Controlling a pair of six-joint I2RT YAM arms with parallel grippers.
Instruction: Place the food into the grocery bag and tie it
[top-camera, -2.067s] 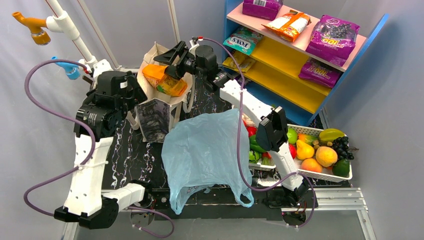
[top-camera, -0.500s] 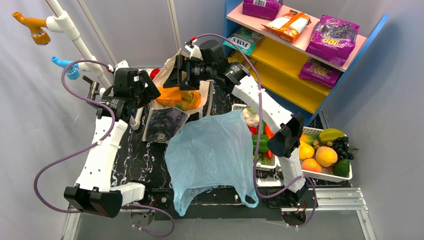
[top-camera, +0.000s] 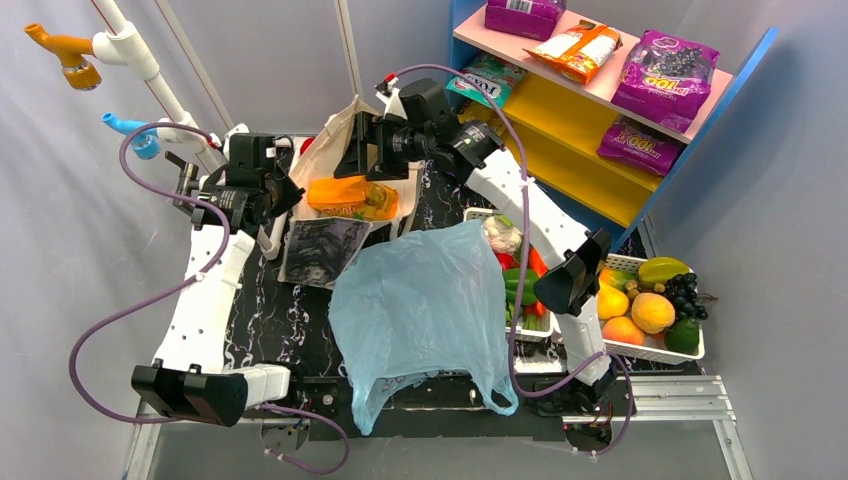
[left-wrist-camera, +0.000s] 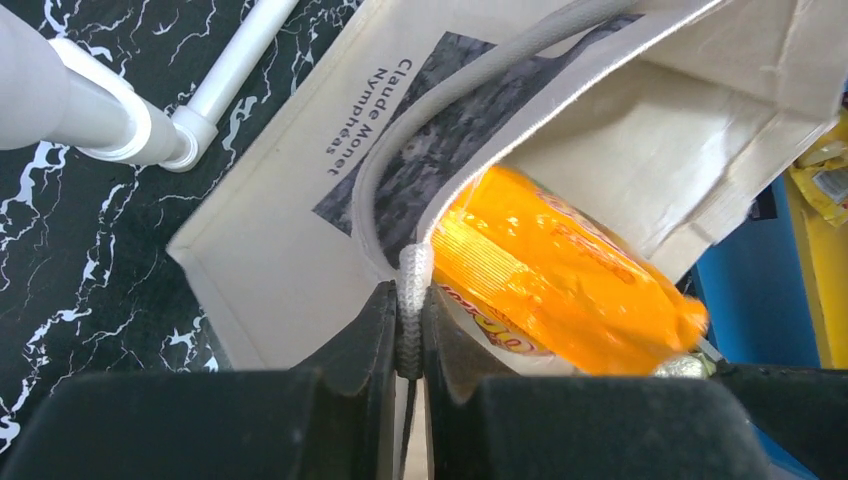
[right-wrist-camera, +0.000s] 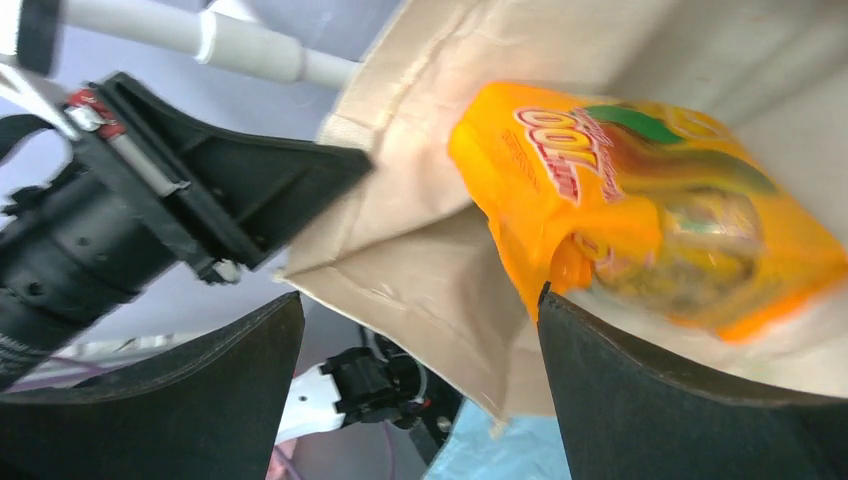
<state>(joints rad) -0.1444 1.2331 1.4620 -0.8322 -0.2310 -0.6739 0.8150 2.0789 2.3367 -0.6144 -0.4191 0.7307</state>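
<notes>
Pinching canvas tote (left-wrist-camera: 270, 270) rim, left gripper (left-wrist-camera: 410, 297) closed

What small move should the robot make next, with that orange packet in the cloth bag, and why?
Probably it should draw the right gripper out of the canvas tote. Its jaws stand open with nothing held. The orange packet lies in the tote's mouth, and the left gripper is clamped on the tote's rim. The blue grocery bag lies flat on the table.

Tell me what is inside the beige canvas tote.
An orange snack packet lies in the mouth of the canvas tote. Whatever sits deeper is covered by the packet and the cloth.
</notes>
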